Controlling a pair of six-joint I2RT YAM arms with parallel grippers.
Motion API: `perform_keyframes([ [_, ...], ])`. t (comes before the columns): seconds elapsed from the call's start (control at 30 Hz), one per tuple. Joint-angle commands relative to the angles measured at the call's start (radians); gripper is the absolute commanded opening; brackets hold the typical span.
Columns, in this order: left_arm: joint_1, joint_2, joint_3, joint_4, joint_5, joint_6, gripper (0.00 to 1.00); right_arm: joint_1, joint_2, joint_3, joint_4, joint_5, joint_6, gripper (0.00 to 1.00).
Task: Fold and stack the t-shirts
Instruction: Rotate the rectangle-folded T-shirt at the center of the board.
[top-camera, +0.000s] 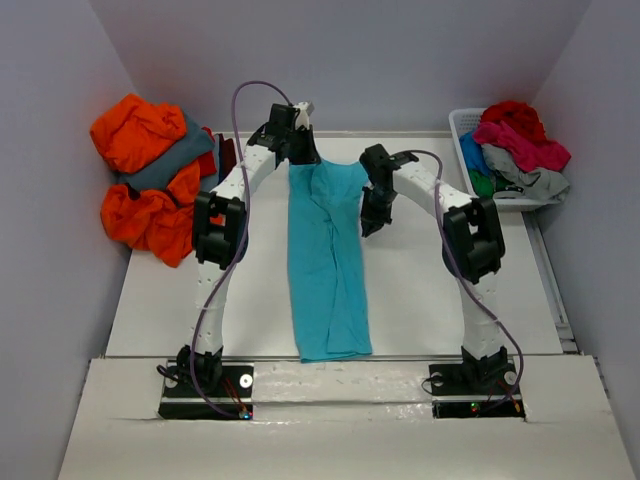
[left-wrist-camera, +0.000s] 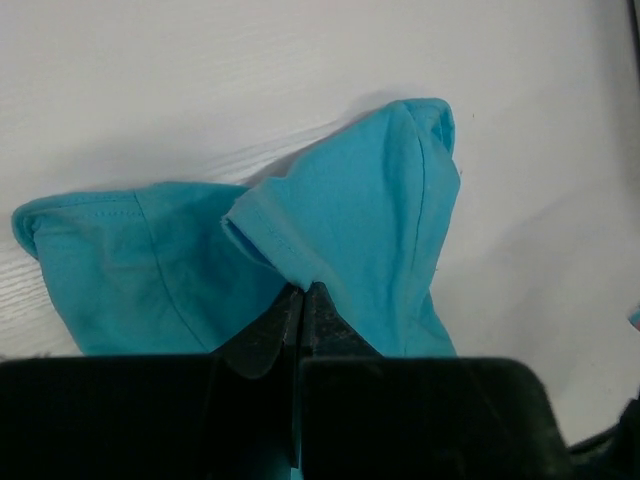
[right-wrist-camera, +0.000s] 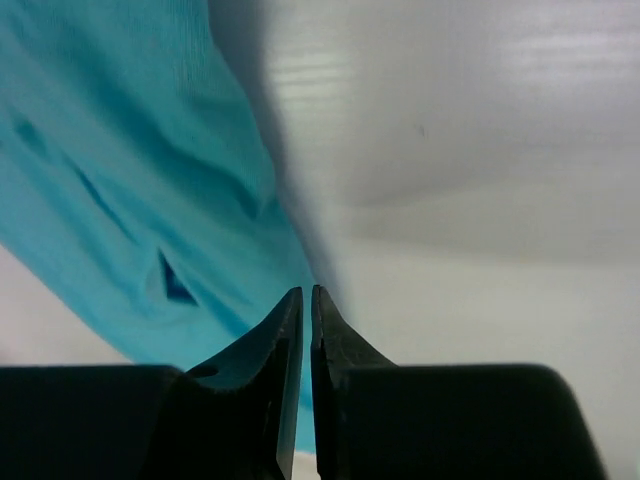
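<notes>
- White table (top-camera: 440, 300) between pale grey walls (top-camera: 400, 60); arm bases (top-camera: 205, 385) along the bottom of the top view.
- Down the middle of that frame: turquoise t-shirt (top-camera: 328, 270), narrowed to a long strip. Near end at the table's bottom edge, far end lifted at upper centre.
- Clamped tight on the lifted end: left gripper (left-wrist-camera: 303, 292), with bunched hem or sleeve cloth fanning out from its tips in the left wrist view. Held almost still there.
- Just right of the raised cloth, at centre of the top view: right gripper (right-wrist-camera: 306, 292), pointing down, jaws almost together with a thin slit between. Turquoise cloth to its left in the right wrist view. None is caught between the fingers.
- Judged stage: lengthwise folds done, crosswise fold not yet made, no stack begun.
- Heaped at the upper left edge, presumably waiting their turn: orange t-shirts (top-camera: 135, 130) with a slate grey t-shirt (top-camera: 170, 165) wedged among them.
- At upper right: white basket (top-camera: 458, 122) piled with a red t-shirt (top-camera: 515, 113), a pink t-shirt (top-camera: 530, 148) and a light grey t-shirt (top-camera: 535, 180).
- Likely risk: with only one corner gripped, sagging or twisting on the strip's right side.
</notes>
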Motion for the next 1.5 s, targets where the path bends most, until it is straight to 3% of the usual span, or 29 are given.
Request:
perform_keyframes([
  [0.0, 0.003, -0.018, 0.004, 0.013, -0.015, 0.007, 0.06, 0.011, -0.195, -0.085, -0.007, -0.062, -0.033, 0.17],
  [0.33, 0.021, 0.011, 0.003, 0.008, -0.058, -0.030, 0.06, 0.040, -0.277, -0.202, -0.021, -0.070, -0.033, 0.17],
  [0.47, 0.031, 0.004, 0.004, -0.016, -0.154, -0.047, 0.08, 0.049, -0.277, -0.216, -0.012, -0.065, -0.028, 0.17],
  [0.5, 0.031, -0.002, 0.001, -0.027, -0.169, -0.050, 0.11, 0.049, -0.275, -0.214, -0.012, -0.065, -0.028, 0.17],
  [0.53, 0.041, -0.007, -0.001, -0.031, -0.183, -0.055, 0.29, 0.049, -0.274, -0.214, -0.012, -0.063, -0.028, 0.17],
  [0.6, 0.041, -0.016, -0.008, -0.044, -0.229, -0.065, 0.40, 0.049, -0.269, -0.213, -0.012, -0.060, -0.031, 0.17],
  [0.63, 0.051, -0.022, -0.013, -0.044, -0.245, -0.069, 0.52, 0.049, -0.269, -0.213, -0.012, -0.060, -0.031, 0.17],
  [0.7, 0.051, -0.032, -0.016, -0.053, -0.275, -0.069, 0.61, 0.049, -0.265, -0.211, -0.010, -0.062, -0.031, 0.17],
  [0.73, 0.051, -0.035, -0.013, -0.059, -0.303, -0.069, 0.72, 0.058, -0.263, -0.211, -0.010, -0.063, -0.030, 0.17],
  [0.77, 0.051, -0.035, -0.008, -0.065, -0.306, -0.070, 0.73, 0.058, -0.265, -0.210, -0.009, -0.063, -0.030, 0.17],
  [1.1, 0.028, -0.021, 0.099, -0.145, -0.183, 0.002, 0.70, 0.138, -0.231, -0.200, -0.018, -0.102, -0.031, 0.17],
  [1.3, -0.024, -0.071, 0.019, -0.116, -0.193, 0.031, 0.70, 0.179, -0.243, -0.254, -0.006, -0.129, -0.027, 0.17],
  [1.47, -0.058, -0.032, 0.073, -0.116, -0.046, 0.053, 0.70, 0.222, -0.265, -0.334, -0.003, -0.146, -0.015, 0.17],
])
